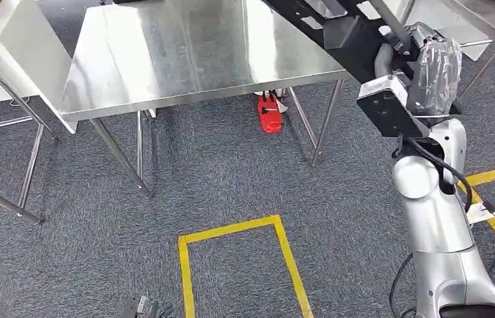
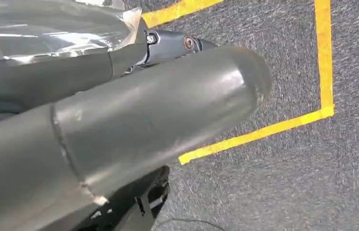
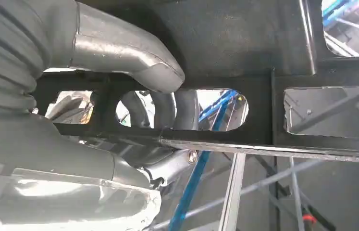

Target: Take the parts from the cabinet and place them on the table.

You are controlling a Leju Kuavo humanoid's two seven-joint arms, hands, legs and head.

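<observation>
Above the steel table's (image 1: 185, 59) right edge, the right hand (image 1: 434, 69) grips a black slotted part (image 1: 337, 30); left hand (image 2: 119, 125) open and empty.

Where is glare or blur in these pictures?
Head view: soft glare on the steel table, otherwise sharp. Left wrist view: the left hand is close and blurred, with highlights on its plastic cover. Right wrist view: bright backlight through the slots of the black part held by the right hand.

Grey carpet (image 1: 231, 172) is covering the floor. A yellow tape outline (image 1: 238, 232) is lying near the steel table (image 1: 185, 53); light is glaring off the tabletop.
</observation>
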